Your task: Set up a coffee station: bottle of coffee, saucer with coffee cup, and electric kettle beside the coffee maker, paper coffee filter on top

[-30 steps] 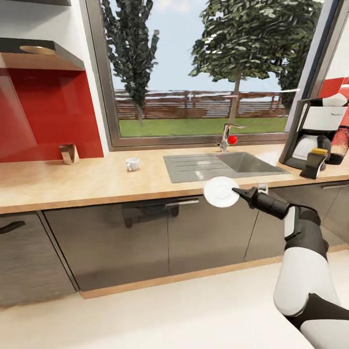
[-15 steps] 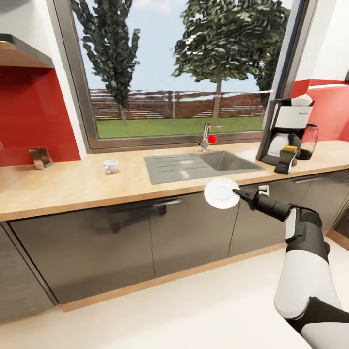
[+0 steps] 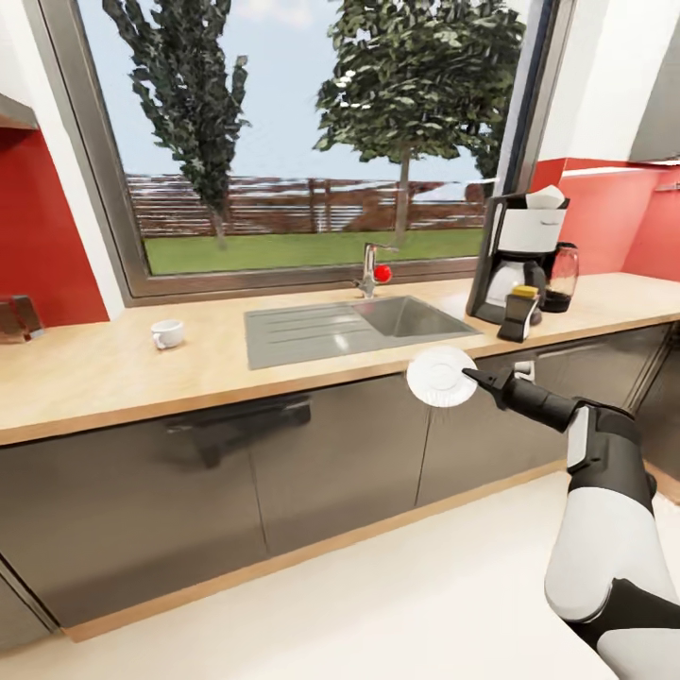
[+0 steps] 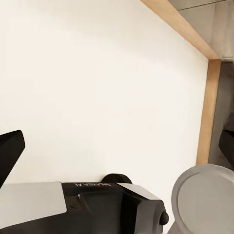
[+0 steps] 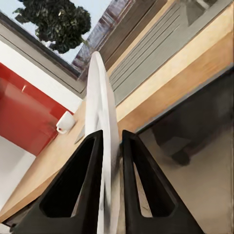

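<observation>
While the right gripper (image 3: 469, 377) is held out in front of the dark grey cabinet fronts (image 3: 283, 463), its two black fingers (image 5: 90, 190) are clamped on the edge of the saucer (image 3: 441, 376), which is carried on edge, face toward the head camera, in the air just below the front lip of the kitchen countertop (image 3: 113, 368).

Kitchen countertop: long, light wood grain, with a grey inset sink (image 3: 354, 326) and a tap with a red knob (image 3: 374, 274) behind it, under the window (image 3: 293, 142).

Coffee maker (image 3: 515, 260): upright on the countertop, right of the sink, against the window frame. Paper coffee filter (image 3: 545, 197): white, on top of the machine.

Bottle of coffee (image 3: 519, 314): dark, yellow lid, just in front of the coffee maker's base.

Electric kettle (image 3: 561, 278): dark glass, just beside the coffee maker on its right.

Coffee cup (image 3: 168, 333): white, on the countertop left of the sink, well apart from the saucer; also seen in the right wrist view (image 5: 65, 123).

Left gripper: the left wrist view shows a black finger tip (image 4: 9, 152) over pale floor (image 4: 97, 87); finger state cannot be told.
</observation>
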You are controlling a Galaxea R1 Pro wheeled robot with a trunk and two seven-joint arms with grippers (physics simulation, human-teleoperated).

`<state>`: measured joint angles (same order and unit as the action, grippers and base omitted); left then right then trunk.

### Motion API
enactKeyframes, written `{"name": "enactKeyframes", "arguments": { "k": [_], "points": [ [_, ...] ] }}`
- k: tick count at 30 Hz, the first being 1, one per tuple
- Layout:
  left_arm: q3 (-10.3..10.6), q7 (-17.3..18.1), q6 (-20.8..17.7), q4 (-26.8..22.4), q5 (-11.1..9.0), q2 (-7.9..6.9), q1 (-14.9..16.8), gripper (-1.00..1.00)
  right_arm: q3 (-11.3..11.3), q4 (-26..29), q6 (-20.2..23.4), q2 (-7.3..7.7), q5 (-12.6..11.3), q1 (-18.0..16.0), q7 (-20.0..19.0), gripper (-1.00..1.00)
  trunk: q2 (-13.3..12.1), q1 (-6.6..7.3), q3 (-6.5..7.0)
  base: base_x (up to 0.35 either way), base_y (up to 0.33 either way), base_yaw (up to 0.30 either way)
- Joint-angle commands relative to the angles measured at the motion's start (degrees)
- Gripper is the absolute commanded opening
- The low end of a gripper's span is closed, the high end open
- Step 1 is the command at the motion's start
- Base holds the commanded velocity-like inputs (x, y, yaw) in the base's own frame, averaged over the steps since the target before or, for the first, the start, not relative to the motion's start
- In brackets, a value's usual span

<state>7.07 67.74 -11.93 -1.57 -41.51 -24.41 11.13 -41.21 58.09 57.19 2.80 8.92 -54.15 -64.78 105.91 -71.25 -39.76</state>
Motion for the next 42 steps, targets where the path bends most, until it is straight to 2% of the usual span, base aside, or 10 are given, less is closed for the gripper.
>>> {"name": "enactKeyframes", "arguments": {
  "k": [1, 15, 29, 42],
  "points": [
    [0.5, 0.2, -0.6, 0.0, -0.6, -0.02, 0.0, 1.0, -0.2, 0.0, 0.5, -0.01, 0.4, -0.1, -0.7, -1.0, 0.0, 0.0, -0.04, 0.025, -0.165, -0.097],
    [0.0, 0.0, -0.6, -0.2, -0.6, -0.02, 0.0, 1.0, -0.3, -0.1, 0.5, 0.02, 0.4, -0.1, -3.0, -1.0, 0.0, 0.0, 0.0, 0.087, -0.273, -0.024],
    [-0.1, 0.0, -0.6, -0.2, -0.6, -0.02, 0.0, 1.0, -0.2, -0.1, 0.5, 0.02, 0.4, -0.1, -3.1, -1.0, 0.0, 0.0, 0.0, 0.031, -0.065, -0.253],
    [-0.1, 0.0, -0.6, -0.2, -0.6, -0.02, 0.0, 1.0, -0.3, -0.1, 0.5, 0.02, 0.5, -0.1, -3.1, -1.0, 0.0, 0.0, 0.18, 0.236, -0.181, -0.152]
  ]
}}
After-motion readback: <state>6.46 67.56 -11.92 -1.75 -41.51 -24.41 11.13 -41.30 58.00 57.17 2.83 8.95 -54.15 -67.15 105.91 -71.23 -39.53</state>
